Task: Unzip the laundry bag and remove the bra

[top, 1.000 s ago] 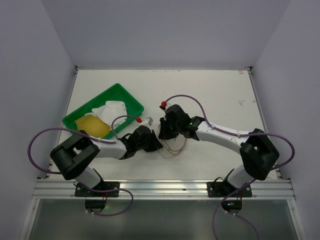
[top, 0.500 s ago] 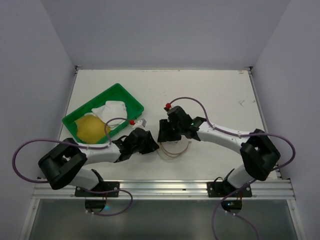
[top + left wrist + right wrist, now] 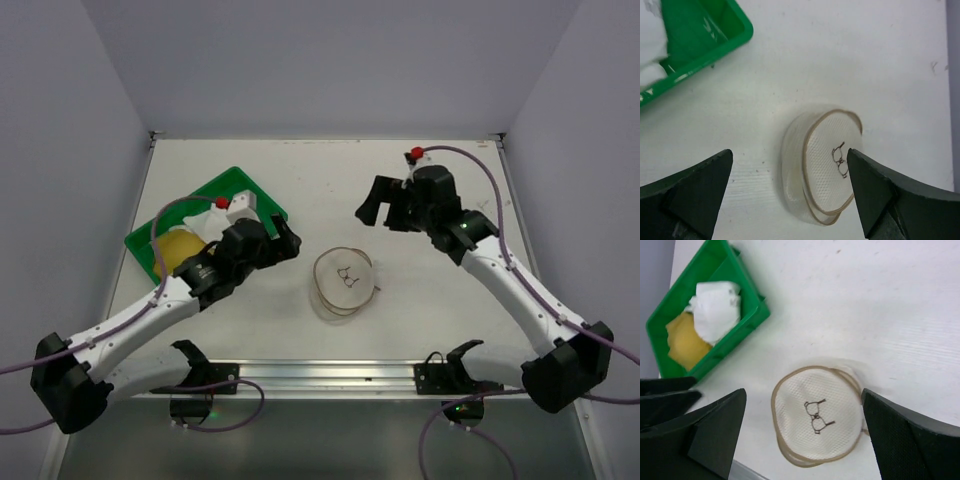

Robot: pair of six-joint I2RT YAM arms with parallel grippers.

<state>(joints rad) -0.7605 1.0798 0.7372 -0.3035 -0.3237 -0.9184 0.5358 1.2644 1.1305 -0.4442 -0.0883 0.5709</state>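
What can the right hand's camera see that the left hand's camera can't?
Only the right wrist view: the yellow item inside the green tray, most of that tray, and the open right gripper.
Only the left wrist view: a small scuff near the picture's right edge.
Both: the round laundry bag lying on the white table, its little bra drawing facing up, and some of the green tray.

Green tray (image 3: 700, 35) partly off-frame; laundry bag (image 3: 822, 165) contents unclear.
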